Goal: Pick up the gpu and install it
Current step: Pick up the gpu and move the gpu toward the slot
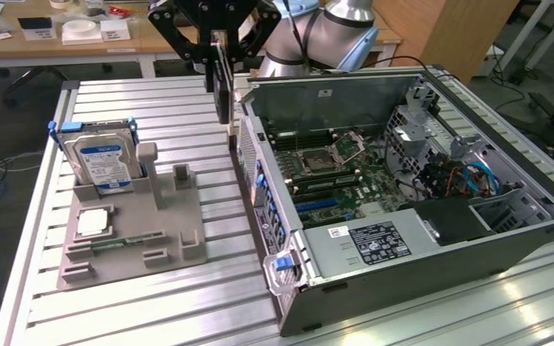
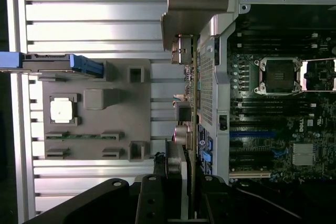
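The gpu point(image 1: 223, 94) hangs edge-on from my gripper point(image 1: 221, 56), a thin dark card held upright above the table. The gripper is shut on its upper edge. In the exterior view the card is just to the left of the open computer case point(image 1: 508, 238), near its back corner and above the gap between the case and the grey fixture point(image 1: 176, 238). In the wrist view the gpu point(image 2: 185, 121) runs as a narrow strip with a silvery bracket end, alongside the case's rear panel, and the gripper point(image 2: 176, 195) grips it between black fingers. The motherboard point(image 2: 273, 129) lies inside the case.
On the grey fixture stand a silver hard drive with a blue-white label point(image 1: 104, 162), a square chip point(image 1: 92, 223) and a narrow green memory stick point(image 1: 113, 244). Cables and a drive cage point(image 1: 450, 173) crowd the case's far side. A desk with small boxes point(image 1: 80, 32) stands behind.
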Robot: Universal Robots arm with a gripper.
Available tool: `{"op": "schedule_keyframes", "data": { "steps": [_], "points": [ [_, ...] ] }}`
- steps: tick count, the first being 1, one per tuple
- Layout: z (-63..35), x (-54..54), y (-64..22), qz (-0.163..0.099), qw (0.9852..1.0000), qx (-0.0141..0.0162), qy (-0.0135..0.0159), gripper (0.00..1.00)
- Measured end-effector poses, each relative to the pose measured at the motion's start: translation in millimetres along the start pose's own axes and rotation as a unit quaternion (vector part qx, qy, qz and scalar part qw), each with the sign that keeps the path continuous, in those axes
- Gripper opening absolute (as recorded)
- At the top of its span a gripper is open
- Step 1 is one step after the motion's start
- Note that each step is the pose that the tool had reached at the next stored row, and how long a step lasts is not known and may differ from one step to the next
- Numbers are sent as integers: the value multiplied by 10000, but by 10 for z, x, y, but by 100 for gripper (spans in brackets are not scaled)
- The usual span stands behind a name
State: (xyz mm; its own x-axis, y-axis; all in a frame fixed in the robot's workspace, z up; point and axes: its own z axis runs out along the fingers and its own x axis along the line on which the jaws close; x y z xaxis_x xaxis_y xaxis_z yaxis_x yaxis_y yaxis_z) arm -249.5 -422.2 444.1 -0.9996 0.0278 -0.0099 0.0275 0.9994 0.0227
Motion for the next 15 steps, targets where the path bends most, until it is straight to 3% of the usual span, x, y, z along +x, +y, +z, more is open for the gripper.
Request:
{"op": "schedule_keyframes", "data": {
  "steps": [15],
  "points": [
    [9,-206,5,0,10000,0,0,28]
  ]
}}
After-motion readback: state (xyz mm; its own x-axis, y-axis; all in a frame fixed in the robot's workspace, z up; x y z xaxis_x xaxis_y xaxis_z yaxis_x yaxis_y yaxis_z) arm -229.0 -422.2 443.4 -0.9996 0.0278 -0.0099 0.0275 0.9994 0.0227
